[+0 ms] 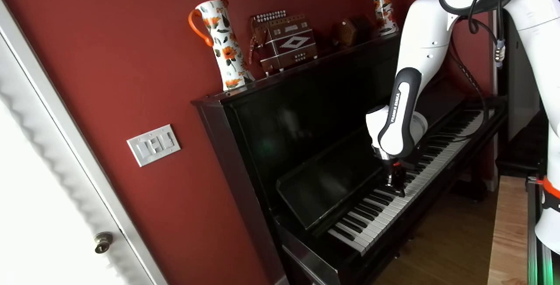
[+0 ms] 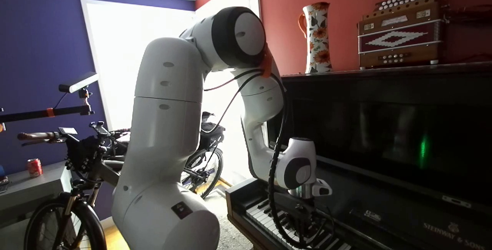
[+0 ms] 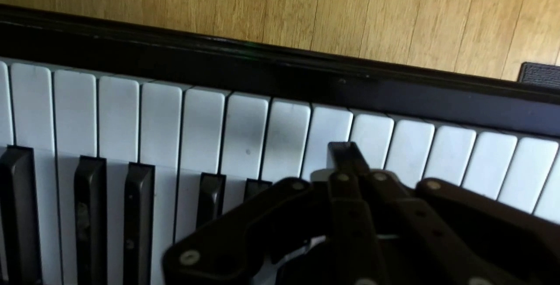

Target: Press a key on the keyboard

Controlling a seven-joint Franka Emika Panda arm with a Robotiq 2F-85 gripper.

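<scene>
The keyboard [image 1: 379, 223] is a long row of white and black keys on a glossy black upright piano. It also shows in an exterior view [image 2: 265, 219], partly behind the arm's cable, and fills much of the wrist view [image 3: 203, 123]. My gripper [image 1: 401, 193] points down at the white keys, left of the keyboard's middle in that view. In the wrist view the fingertips [image 3: 345, 149] are together with nothing between them, over the front part of the white keys. I cannot tell whether they touch a key. The keys under the gripper body are hidden.
The piano's fallboard [image 1: 328, 180] rises close behind the keys. A dark front rail [image 3: 262, 75] runs along the key fronts. A floral jug [image 1: 227, 48] and an accordion [image 1: 291, 42] stand on the piano top. A wooden table [image 1: 509, 228] is near the arm's base.
</scene>
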